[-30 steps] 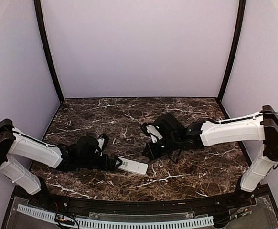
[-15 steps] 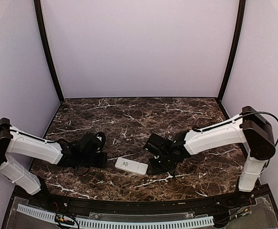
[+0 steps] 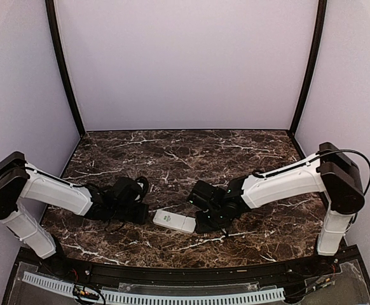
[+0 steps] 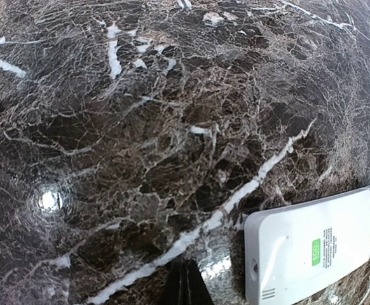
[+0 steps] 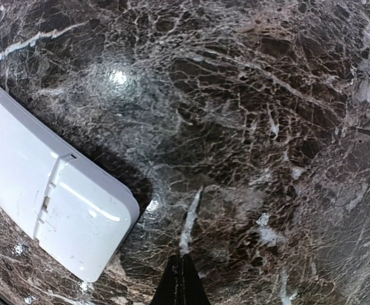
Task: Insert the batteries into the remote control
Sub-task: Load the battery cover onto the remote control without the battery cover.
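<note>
Overhead wide; wrist views close, share remote control (image 4: 312, 251)

The remote control (image 3: 175, 221) lies on the desk (image 3: 172, 152) near its front edge, the left tool (image 3: 143, 213) just left of it, the right tool (image 3: 201, 222) just right.

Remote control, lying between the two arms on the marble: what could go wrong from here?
1. The remote control lies loose on the glossy table, held by neither the left gripper nor the right gripper; a nudge from either could slide or spin it.
2. Its battery cover looks closed and no batteries show in any view, so loading may stall.
</note>
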Controlling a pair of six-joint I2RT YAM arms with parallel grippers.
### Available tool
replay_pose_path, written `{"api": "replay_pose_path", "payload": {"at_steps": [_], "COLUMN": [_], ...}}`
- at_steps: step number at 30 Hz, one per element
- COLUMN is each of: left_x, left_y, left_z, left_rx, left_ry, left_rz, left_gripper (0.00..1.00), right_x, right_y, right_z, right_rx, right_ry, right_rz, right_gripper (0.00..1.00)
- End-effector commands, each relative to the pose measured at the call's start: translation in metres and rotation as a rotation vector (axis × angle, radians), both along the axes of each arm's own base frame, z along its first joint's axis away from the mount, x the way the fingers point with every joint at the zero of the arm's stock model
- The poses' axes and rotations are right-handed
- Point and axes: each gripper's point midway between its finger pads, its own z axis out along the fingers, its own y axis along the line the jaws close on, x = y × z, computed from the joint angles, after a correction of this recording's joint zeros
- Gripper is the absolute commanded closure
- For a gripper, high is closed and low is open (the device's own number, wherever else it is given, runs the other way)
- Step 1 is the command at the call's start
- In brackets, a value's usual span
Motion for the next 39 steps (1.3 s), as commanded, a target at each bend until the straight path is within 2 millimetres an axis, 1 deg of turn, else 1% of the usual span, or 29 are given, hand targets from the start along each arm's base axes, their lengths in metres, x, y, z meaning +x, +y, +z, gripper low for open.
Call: {"api": "replay_pose_path", "payload": {"at_steps": [1, 2, 4, 6, 8, 9, 11, 12, 14, 16, 17, 20, 24, 27, 29, 34, 36, 39], "left_x": [-0.016, -0.017, -0.022, -0.031, -0.039, -0.040, -0.045, -0.048, -0.053, -0.055, -0.055, -0.053, -0.052, -0.052, -0.051, -0.050, -0.049, -0.049], "left_y": [0.007, 0.005, -0.003, -0.014, -0.025, -0.031, -0.039, -0.046, -0.051, -0.050, -0.049, -0.043, -0.030, -0.020, -0.017, -0.016, -0.017, -0.018], "left_z": [-0.014, -0.014, -0.014, -0.016, -0.020, -0.021, -0.023, -0.022, -0.023, -0.023, -0.020, -0.011, -0.005, -0.007, -0.007, -0.010, -0.011, -0.015], "left_rx": [0.037, 0.030, 0.004, -0.031, -0.042, -0.044, -0.036, -0.039, -0.025, -0.020, -0.026, -0.033, -0.008, 0.028, 0.030, 0.026, 0.027, 0.035], "left_ry": [0.071, 0.076, 0.095, 0.130, 0.163, 0.172, 0.184, 0.181, 0.182, 0.184, 0.177, 0.142, 0.123, 0.121, 0.119, 0.132, 0.133, 0.138], "left_rz": [-0.047, -0.056, -0.095, -0.149, -0.194, -0.210, -0.241, -0.264, -0.284, -0.281, -0.277, -0.248, -0.216, -0.195, -0.188, -0.187, -0.189, -0.192], "left_gripper": [1.00, 1.00, 1.00, 1.00, 1.00, 1.00, 1.00, 1.00, 1.00, 1.00, 1.00, 1.00, 1.00, 1.00, 1.00, 1.00, 1.00, 1.00], "right_x": [-0.022, -0.023, -0.026, -0.029, -0.028, -0.026, -0.022, -0.021, -0.021, -0.020, -0.019, -0.016, -0.012, -0.017, -0.021, -0.032, -0.035, -0.033], "right_y": [-0.020, -0.014, -0.003, 0.011, 0.026, 0.033, 0.041, 0.042, 0.038, 0.032, 0.029, 0.017, -0.012, -0.027, -0.034, -0.044, -0.043, -0.036], "right_z": [-0.024, -0.024, -0.030, -0.036, -0.038, -0.037, -0.035, -0.035, -0.036, -0.036, -0.035, -0.031, -0.024, -0.022, -0.022, -0.025, -0.026, -0.028], "right_rx": [-0.094, -0.086, -0.090, -0.086, -0.067, -0.054, -0.046, -0.050, -0.064, -0.076, -0.080, -0.091, -0.118, -0.133, -0.146, -0.174, -0.167, -0.160], "right_ry": [0.066, 0.065, 0.069, 0.089, 0.096, 0.093, 0.083, 0.078, 0.072, 0.068, 0.065, 0.061, 0.049, 0.058, 0.072, 0.100, 0.108, 0.107], "right_rz": [0.001, 0.009, 0.033, 0.058, 0.079, 0.086, 0.094, 0.093, 0.093, 0.088, 0.084, 0.069, 0.011, -0.010, -0.012, -0.015, -0.012, -0.006], "right_gripper": [1.00, 1.00, 1.00, 1.00, 1.00, 1.00, 1.00, 1.00, 1.00, 1.00, 1.00, 1.00, 1.00, 1.00, 1.00, 1.00, 1.00, 1.00]}}
